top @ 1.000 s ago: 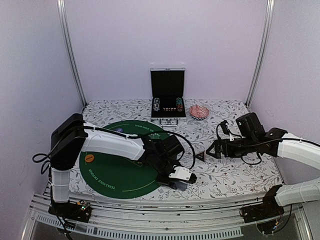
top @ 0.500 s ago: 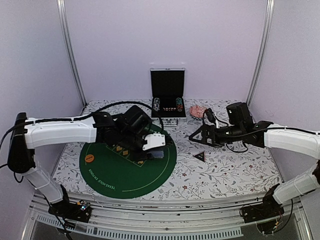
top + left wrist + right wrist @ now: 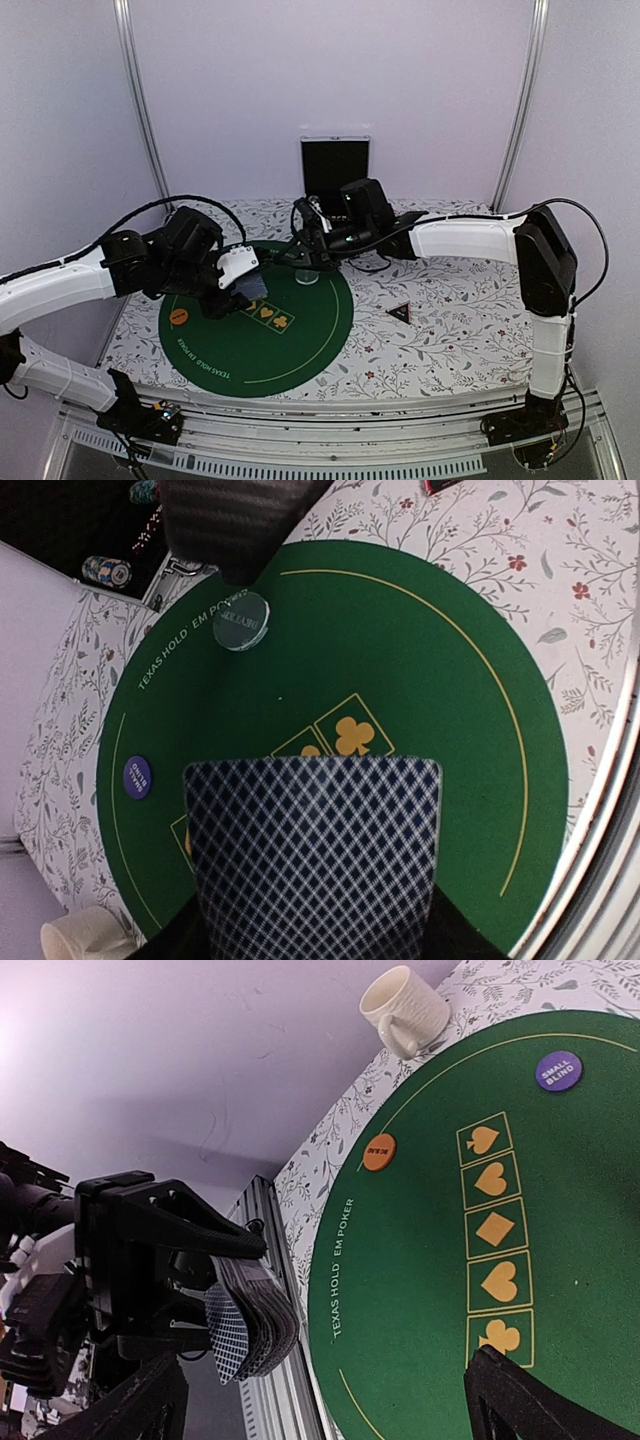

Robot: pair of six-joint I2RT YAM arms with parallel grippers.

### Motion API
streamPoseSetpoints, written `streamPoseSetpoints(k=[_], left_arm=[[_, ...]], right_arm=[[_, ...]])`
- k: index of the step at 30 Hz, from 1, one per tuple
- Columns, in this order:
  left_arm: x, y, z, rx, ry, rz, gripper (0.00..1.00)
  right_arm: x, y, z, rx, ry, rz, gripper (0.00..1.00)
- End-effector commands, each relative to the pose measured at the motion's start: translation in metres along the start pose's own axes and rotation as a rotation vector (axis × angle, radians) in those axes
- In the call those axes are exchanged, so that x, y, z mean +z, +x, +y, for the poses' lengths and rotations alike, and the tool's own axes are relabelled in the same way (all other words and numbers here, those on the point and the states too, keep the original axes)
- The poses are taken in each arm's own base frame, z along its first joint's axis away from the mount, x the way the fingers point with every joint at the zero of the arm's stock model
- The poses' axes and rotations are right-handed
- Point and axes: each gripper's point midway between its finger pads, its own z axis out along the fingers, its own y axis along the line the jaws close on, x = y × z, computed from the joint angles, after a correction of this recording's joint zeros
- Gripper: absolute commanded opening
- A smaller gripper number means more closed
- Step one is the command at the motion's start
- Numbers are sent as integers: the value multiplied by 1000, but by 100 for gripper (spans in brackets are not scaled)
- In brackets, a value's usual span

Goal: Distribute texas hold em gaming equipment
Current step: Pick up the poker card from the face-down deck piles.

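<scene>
Deck of cards [image 3: 315, 860] is held pinched in the left gripper [image 3: 238, 285] above the green mat [image 3: 450, 730]. Light, slick and apt to fan, it is judged best clamped by its side edges. The right gripper [image 3: 303, 255] is spread, empty, near the pale disc [image 3: 241, 621].

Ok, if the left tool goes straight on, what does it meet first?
Probably the green felt mat, near its club box, just beyond the deck of cards the left tool holds; height unclear.
</scene>
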Motion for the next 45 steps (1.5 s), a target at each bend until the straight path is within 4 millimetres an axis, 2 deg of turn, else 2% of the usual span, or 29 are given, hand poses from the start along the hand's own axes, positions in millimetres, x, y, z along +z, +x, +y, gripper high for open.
streamPoseSetpoints(k=[1, 8, 12, 15, 19, 21, 24, 26, 38, 45], left_arm=[[-8, -5, 6, -50, -5, -68, 55], [-12, -5, 5, -55, 3, -84, 56], [-8, -5, 5, -56, 11, -74, 56], [-5, -7, 6, -54, 12, -69, 56], [-2, -7, 6, -50, 12, -64, 55], [-2, -7, 5, -50, 12, -62, 55], [-3, -7, 5, -45, 13, -65, 55], [-3, -6, 5, -43, 10, -65, 55], [0, -3, 6, -39, 4, -49, 55], [3, -1, 6, -39, 1, -37, 55]], right_arm=[[29, 7, 15, -49, -111, 73, 99], [53, 20, 13, -55, -148, 113, 99], [68, 27, 22, -65, -205, 140, 99], [78, 29, 15, -56, -197, 145, 99], [79, 28, 3, -36, -135, 141, 99], [75, 27, -8, -31, -73, 133, 100], [66, 27, -29, -5, 19, 127, 96], [61, 29, -35, 1, 51, 135, 93], [53, 24, -4, -71, -20, 152, 81], [48, 19, 11, -95, -51, 147, 61]])
